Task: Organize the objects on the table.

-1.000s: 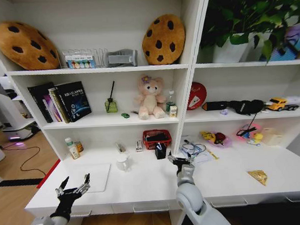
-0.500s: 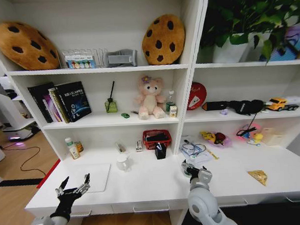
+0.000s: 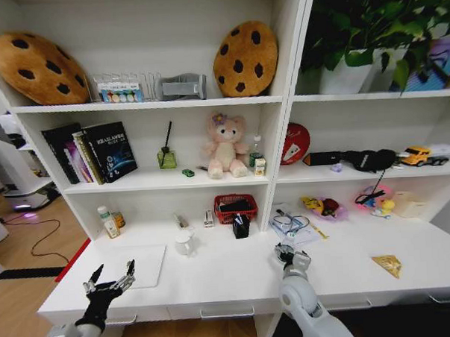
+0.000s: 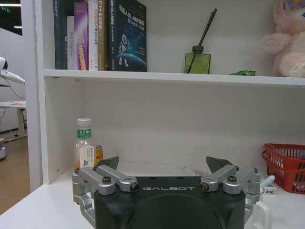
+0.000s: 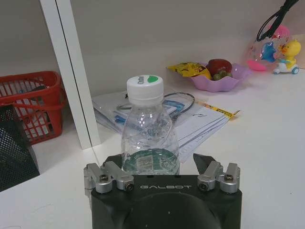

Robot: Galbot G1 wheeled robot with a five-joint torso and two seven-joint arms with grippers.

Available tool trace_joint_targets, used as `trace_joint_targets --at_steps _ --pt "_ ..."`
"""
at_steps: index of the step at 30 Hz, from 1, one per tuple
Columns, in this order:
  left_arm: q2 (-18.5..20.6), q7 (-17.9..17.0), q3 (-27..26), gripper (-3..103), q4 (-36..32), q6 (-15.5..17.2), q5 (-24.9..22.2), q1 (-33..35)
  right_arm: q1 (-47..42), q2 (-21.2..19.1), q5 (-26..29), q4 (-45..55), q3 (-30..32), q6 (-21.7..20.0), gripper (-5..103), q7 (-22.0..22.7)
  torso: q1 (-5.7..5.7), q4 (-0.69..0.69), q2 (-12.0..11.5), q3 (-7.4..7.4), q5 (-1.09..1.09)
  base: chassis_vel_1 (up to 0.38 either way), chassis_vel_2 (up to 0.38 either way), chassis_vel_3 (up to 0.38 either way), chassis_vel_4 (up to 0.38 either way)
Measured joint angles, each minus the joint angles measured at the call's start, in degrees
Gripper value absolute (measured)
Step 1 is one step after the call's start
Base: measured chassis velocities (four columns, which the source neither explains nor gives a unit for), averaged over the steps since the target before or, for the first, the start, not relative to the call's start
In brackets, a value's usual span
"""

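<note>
- The right tool (image 3: 285,253) sits low over the middle of the white counter (image 3: 230,276), in front of the stack of papers (image 3: 296,231).
- In the right wrist view, a clear water bottle (image 5: 149,130) with a white cap stands upright between the right tool's fingers (image 5: 206,162). The fingers flank the bottle's lower body, but whether they press on it cannot be told.
- Beyond the bottle lie the papers, a pink bowl of fruit (image 5: 218,75), and a red basket (image 5: 29,106) on the far side of the white shelf divider (image 5: 71,71).
- The left tool (image 3: 110,281) hovers over the counter's left front edge with its fingers (image 4: 110,163) spread wide apart and nothing between them.
- It is just beside a flat white pad (image 3: 131,266).
- The left wrist view looks across the counter to a small bottle (image 4: 84,149) and a little can (image 4: 98,153) at the back corner.
- On the shelf above, a tiny green toy car (image 3: 188,172) rests between a green diffuser jar (image 3: 167,157) and a pink plush bear (image 3: 225,146).
- A black mesh holder (image 3: 241,226) stands on the counter in front of the red basket.
</note>
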Motion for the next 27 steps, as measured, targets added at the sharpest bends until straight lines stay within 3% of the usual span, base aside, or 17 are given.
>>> trace_joint_targets --at_steps 3,5,9,10,12,13,14,16,20,27 --pt "0.0 0.0 0.0 100 0.0 0.0 0.0 0.0 0.04 -0.05 -0.86 -0.95 0.05 0.62 66 -1.2 0.0 0.0 0.0 0.0 0.0 0.0 0.0 0.0 0.0" --pt "0.0 0.0 0.0 100 0.0 0.0 0.0 0.0 0.04 -0.12 -1.21 -1.07 0.11 0.76 66 -1.56 0.0 0.0 0.0 0.0 0.0 0.0 0.0 0.0 0.0" --pt "0.0 0.0 0.0 100 0.0 0.0 0.0 0.0 -0.78 -1.06 -3.1 -0.04 1.47 1.87 45 -5.62 0.0 0.0 0.0 0.0 0.01 0.0 0.0 0.0 0.0" --pt "0.0 0.0 0.0 100 0.0 0.0 0.0 0.0 -0.78 -1.06 -3.1 -0.04 1.47 1.87 45 -5.62 0.0 0.0 0.0 0.0 0.01 0.0 0.0 0.0 0.0" --pt "0.0 0.0 0.0 100 0.0 0.0 0.0 0.0 -2.55 -3.51 -4.8 3.4 3.41 3.68 36 -12.18 0.0 0.0 0.0 0.0 0.02 0.0 0.0 0.0 0.0" --pt "0.0 0.0 0.0 100 0.0 0.0 0.0 0.0 -2.55 -3.51 -4.8 3.4 3.41 3.68 36 -12.18 0.0 0.0 0.0 0.0 0.02 0.0 0.0 0.0 0.0" --pt "0.0 0.0 0.0 100 0.0 0.0 0.0 0.0 -3.4 -5.08 -5.8 5.18 4.31 3.98 34 -15.43 0.0 0.0 0.0 0.0 0.03 0.0 0.0 0.0 0.0" --pt "0.0 0.0 0.0 100 0.0 0.0 0.0 0.0 -6.53 -10.48 -6.98 11.65 7.46 2.74 27 -23.34 0.0 -0.01 0.0 0.0 -0.03 0.0 0.0 0.0 0.0" --pt "0.0 0.01 0.0 100 0.0 0.0 0.0 0.0 -11.28 -14.27 -4.41 20.31 11.99 -1.36 24 -27.23 0.0 0.0 0.0 -0.01 -0.01 0.0 0.0 0.0 0.0" --pt "0.0 0.01 0.0 100 0.0 0.0 0.0 0.0 -18.43 -12.51 -3.88 27.02 17.14 -5.58 24 -28.22 0.0 -0.01 0.0 -0.01 0.0 0.0 0.0 0.0 0.0"
